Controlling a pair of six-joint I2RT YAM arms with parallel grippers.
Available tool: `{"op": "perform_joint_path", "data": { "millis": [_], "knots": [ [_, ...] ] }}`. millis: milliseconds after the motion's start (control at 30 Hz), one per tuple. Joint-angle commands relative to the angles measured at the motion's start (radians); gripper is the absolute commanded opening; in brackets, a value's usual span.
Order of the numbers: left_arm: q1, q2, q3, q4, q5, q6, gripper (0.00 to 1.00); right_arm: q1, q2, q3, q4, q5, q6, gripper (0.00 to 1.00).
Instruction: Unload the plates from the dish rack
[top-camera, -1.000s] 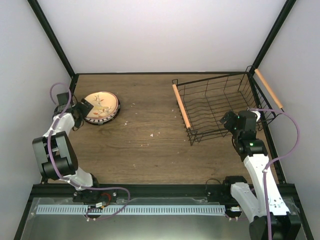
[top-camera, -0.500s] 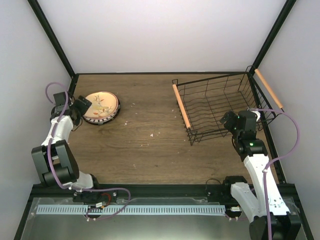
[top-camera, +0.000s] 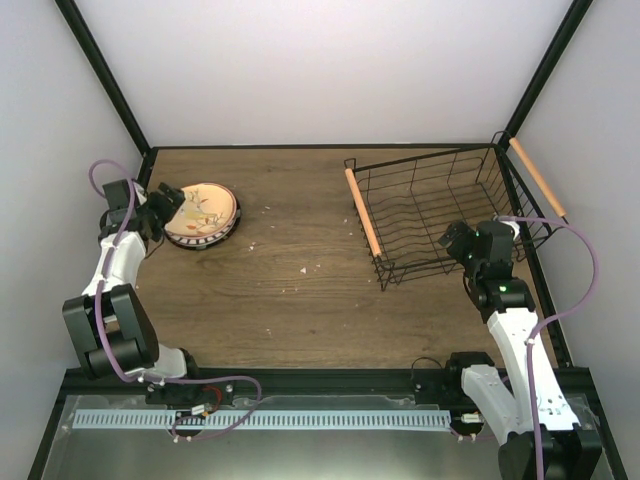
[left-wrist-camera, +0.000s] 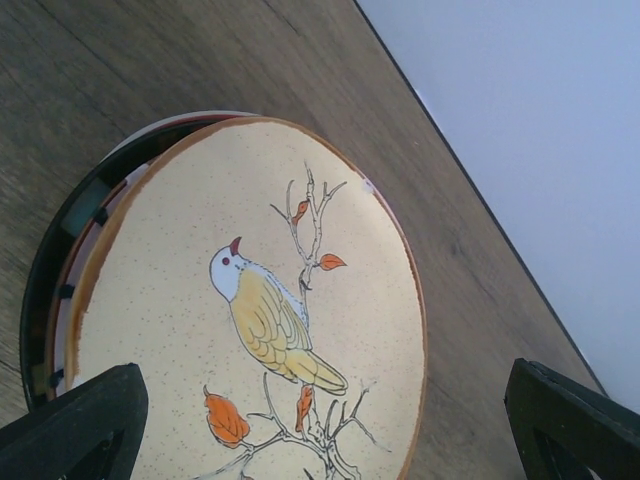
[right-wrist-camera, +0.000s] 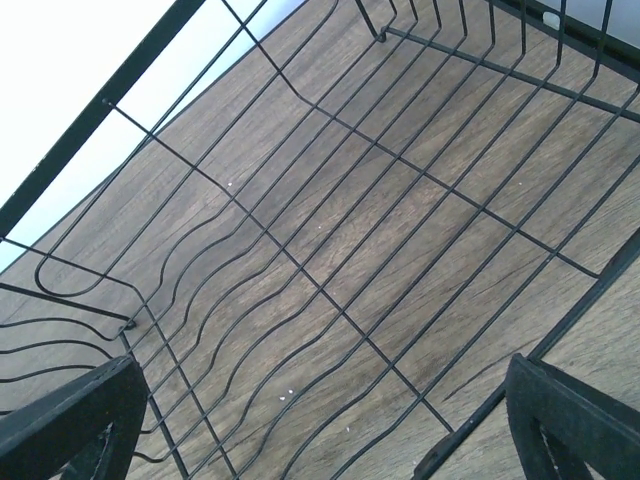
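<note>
A stack of plates (top-camera: 202, 214) lies on the table at the back left. Its top plate is tan with a bird and branch print (left-wrist-camera: 250, 320), and darker rims show beneath it (left-wrist-camera: 70, 215). My left gripper (top-camera: 166, 203) is open at the stack's left edge, with nothing between its fingertips (left-wrist-camera: 75, 420). The black wire dish rack (top-camera: 440, 215) with orange-tan rod handles (top-camera: 362, 211) stands at the back right and holds no plates. My right gripper (top-camera: 452, 240) is open and empty over the rack's near right side. Its wrist view shows bare wire floor (right-wrist-camera: 330, 300).
Black frame posts run up the back corners. The rack's right handle (top-camera: 537, 177) lies against the right wall. Small pale crumbs (top-camera: 304, 269) dot the wooden table between stack and rack.
My left arm has risen a little and its gripper has shifted slightly up along the stack's left edge. The right arm, stack and rack have not moved.
</note>
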Motion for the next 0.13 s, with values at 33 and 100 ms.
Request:
{"op": "perform_joint_path", "data": {
  "millis": [33,100],
  "knots": [
    [-0.002,-0.031,-0.014,0.034,0.036,0.020,1.00,-0.004,-0.005,-0.012,0.012,-0.007,0.007,1.00],
    [-0.003,-0.038,-0.025,0.039,0.046,0.018,1.00,-0.004,-0.006,-0.014,0.012,-0.008,0.009,1.00]
  ]
}}
